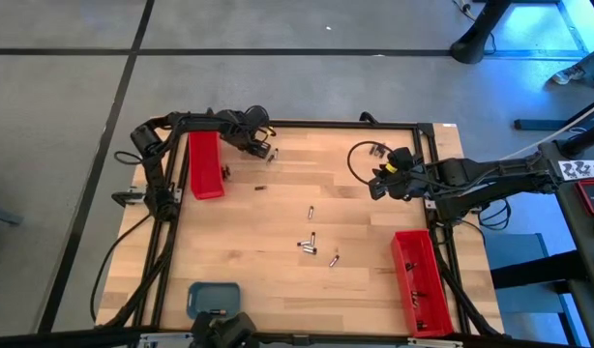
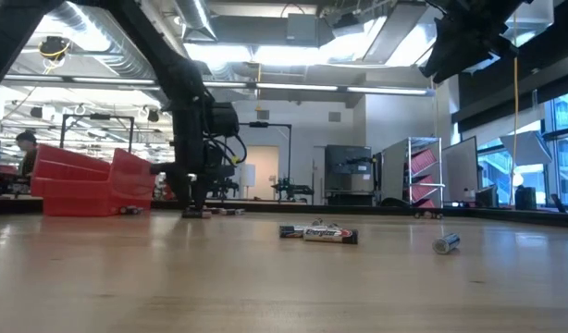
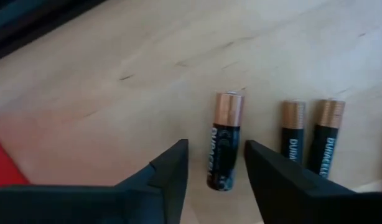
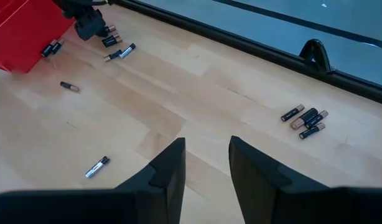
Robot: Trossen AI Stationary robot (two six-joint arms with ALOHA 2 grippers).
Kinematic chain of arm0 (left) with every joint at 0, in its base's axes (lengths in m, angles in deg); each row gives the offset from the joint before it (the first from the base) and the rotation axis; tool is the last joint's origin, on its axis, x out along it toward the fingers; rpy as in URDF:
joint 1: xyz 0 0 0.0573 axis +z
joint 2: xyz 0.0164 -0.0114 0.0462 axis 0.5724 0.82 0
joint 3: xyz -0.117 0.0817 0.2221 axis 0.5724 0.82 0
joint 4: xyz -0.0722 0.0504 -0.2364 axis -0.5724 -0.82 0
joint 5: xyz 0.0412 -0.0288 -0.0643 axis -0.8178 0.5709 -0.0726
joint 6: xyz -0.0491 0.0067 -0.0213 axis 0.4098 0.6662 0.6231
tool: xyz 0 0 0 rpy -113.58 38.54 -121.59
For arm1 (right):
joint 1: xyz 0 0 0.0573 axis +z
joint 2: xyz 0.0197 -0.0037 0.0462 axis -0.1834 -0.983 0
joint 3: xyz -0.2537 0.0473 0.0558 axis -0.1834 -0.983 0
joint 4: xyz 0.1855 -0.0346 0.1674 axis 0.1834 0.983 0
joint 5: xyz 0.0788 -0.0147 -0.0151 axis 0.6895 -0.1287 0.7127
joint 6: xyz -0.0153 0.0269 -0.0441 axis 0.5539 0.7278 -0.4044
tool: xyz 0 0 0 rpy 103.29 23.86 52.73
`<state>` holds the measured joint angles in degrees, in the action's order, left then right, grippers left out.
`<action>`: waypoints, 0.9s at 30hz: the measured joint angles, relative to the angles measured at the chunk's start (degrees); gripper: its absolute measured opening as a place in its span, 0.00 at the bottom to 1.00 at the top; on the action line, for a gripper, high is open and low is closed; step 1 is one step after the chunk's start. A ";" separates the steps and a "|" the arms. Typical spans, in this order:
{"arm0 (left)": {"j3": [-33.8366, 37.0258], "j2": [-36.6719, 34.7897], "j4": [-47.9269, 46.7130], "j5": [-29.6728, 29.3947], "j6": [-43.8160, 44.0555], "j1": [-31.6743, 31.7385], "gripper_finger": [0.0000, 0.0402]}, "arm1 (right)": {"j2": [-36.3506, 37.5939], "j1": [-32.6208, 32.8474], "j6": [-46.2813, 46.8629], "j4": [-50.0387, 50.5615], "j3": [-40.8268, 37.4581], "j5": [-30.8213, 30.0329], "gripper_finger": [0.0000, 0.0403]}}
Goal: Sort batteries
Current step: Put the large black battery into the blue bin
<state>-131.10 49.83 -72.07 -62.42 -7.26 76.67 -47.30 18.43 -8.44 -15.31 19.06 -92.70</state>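
Observation:
My left gripper (image 3: 216, 171) (image 1: 265, 151) points down at the table's far left, beside the left red tray (image 1: 205, 164). Its fingers are open and stand on either side of a black-and-copper battery (image 3: 223, 149) that lies flat on the wood; I see no touch. Two more such batteries (image 3: 309, 134) lie side by side next to it. Other batteries lie loose mid-table (image 1: 309, 244) (image 2: 318, 233). My right gripper (image 4: 206, 162) (image 1: 379, 186) hangs open above the table's far right with nothing between its fingers.
A second red tray (image 1: 420, 280) stands at the near right and a blue-grey tray (image 1: 213, 295) at the near left. A cluster of batteries (image 4: 306, 119) lies near the far edge on the right. A pair of batteries lies right beside the left tray.

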 joint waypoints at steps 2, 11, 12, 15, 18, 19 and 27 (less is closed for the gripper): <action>-0.07 0.36 0.07 0.24 -0.06 -0.01 0.31 | 0.00 0.00 0.00 0.00 0.00 0.00 0.30; -0.02 -0.51 -0.68 0.51 -2.78 -0.24 0.08 | 0.00 -0.01 -0.94 -0.17 0.00 1.08 0.30; -0.08 -0.95 -1.39 0.42 -2.79 -0.24 0.08 | 0.00 -0.02 -1.32 -0.24 0.00 1.41 0.30; -1.01 -3.28 -2.43 0.31 -3.11 -0.87 0.08 | 0.00 -0.01 -3.03 -1.53 0.00 1.81 0.30; -1.59 -6.95 -2.34 0.75 -3.52 -2.21 0.08 | 0.00 -0.04 -8.22 -5.92 0.00 4.86 0.30; -1.68 -8.26 -1.88 1.59 -3.61 -2.86 0.08 | 0.00 -0.04 -10.84 -8.16 0.00 6.12 0.30; -1.79 -19.28 5.89 18.58 -12.06 -11.57 0.08 | -3.10 -2.65 -25.33 -25.80 -0.02 11.39 0.30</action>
<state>-132.89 30.55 -66.18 -43.85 -19.31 65.10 -50.40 15.78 -33.78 -41.11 19.04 -81.30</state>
